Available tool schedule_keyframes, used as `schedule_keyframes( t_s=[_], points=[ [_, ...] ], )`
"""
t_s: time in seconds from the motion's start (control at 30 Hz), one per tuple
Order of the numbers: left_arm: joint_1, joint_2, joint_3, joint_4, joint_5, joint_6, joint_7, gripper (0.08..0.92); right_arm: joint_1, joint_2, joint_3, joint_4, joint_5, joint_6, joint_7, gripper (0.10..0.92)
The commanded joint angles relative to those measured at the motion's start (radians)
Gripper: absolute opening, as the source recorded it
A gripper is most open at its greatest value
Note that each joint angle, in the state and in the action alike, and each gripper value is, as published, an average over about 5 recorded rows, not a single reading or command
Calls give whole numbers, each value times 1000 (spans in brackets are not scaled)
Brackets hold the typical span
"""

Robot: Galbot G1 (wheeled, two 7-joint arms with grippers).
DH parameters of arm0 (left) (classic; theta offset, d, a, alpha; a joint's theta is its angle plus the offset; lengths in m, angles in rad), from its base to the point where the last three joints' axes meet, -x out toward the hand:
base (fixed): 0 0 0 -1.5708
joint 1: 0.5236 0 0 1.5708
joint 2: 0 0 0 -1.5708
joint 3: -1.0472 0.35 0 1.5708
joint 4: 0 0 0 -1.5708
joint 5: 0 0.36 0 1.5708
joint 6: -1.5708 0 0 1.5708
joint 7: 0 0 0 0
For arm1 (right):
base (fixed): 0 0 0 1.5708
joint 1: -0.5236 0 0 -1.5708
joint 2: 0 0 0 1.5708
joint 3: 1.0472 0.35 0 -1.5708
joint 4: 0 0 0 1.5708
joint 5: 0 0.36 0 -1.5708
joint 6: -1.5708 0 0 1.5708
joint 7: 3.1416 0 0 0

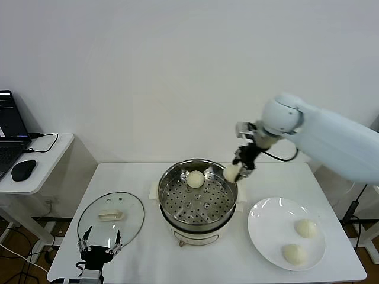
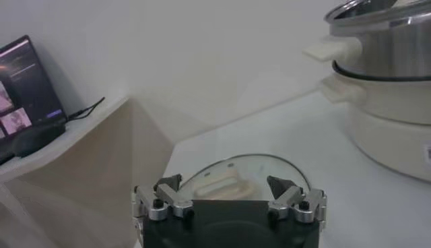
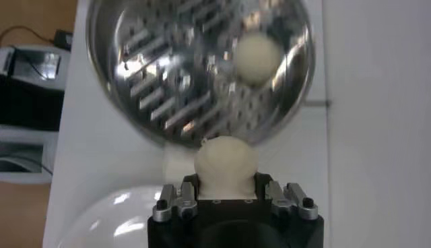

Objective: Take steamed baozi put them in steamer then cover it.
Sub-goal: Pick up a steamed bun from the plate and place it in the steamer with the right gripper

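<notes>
Overhead, plate (image 1: 267, 220) buns show; wrist misses them.

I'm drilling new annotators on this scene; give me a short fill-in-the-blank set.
1. The right gripper holds one ____.
2. The number of baozi already on the steamer tray is ____.
3. The plate holds ____ baozi.
4. The open left gripper is nearest the glass ____.

Missing: baozi; one; two; lid

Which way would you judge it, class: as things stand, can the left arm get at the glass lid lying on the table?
Probably yes. The left gripper hangs open just at the near edge of the glass lid, whose handle faces up, and nothing lies between them. The right gripper is busy away at the steamer.
</notes>
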Motion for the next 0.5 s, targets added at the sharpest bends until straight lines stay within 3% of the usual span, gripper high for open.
schedule_keyframes(
  t_s=[0.03, 0.5],
  points=[
    [4, -2, 0, -10, -1, 1, -2, 823, 43, 285, -50, -142, 45, -20, 1, 509],
    [6, -8, -4, -11, -13, 1, -6, 823, -101, 423, -41, -229, -57, -19, 20, 509]
  ],
)
